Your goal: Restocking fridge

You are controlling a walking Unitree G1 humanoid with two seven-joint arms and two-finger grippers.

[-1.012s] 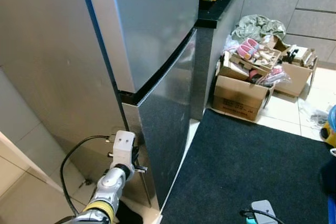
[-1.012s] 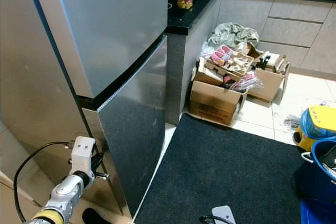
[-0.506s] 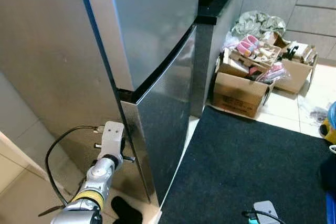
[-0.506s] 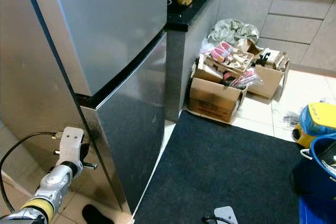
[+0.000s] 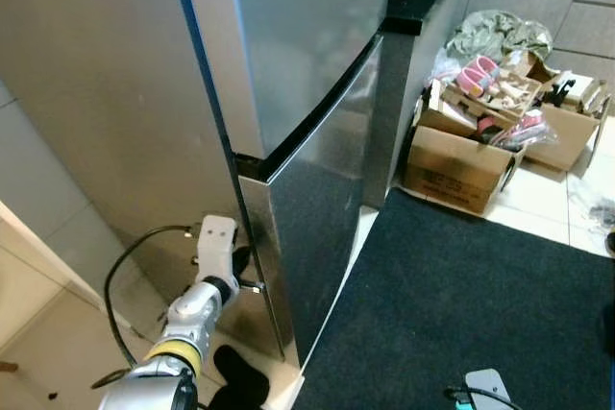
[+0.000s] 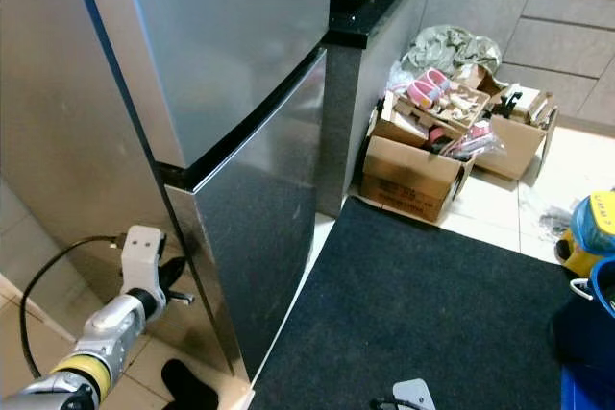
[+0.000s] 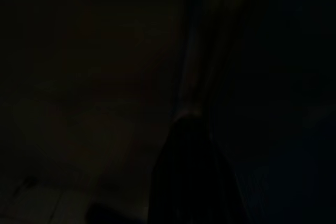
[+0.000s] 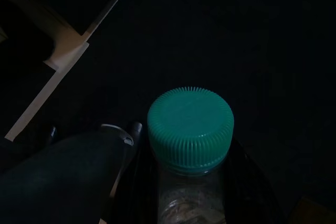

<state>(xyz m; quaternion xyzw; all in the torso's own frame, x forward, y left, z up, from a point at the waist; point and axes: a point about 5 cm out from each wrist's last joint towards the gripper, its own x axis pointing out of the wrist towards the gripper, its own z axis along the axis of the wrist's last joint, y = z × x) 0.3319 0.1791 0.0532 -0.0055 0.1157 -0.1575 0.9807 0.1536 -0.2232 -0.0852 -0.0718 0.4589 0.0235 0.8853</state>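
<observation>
Gripping a green-capped bottle (image 8: 190,129), the right tool (image 8: 184,192) shows no legible label.

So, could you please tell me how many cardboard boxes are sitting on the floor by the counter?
2: a front cardboard box at the mat's edge, a second box behind it, further right. Clutter may hide others.

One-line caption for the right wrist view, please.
Right gripper holds a clear bottle with a green cap above dark mat.

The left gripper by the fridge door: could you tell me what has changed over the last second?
The left gripper has drawn back, then returned to the lower fridge door at its edge. The door remains shut. The right gripper keeps its green-capped bottle.
</observation>
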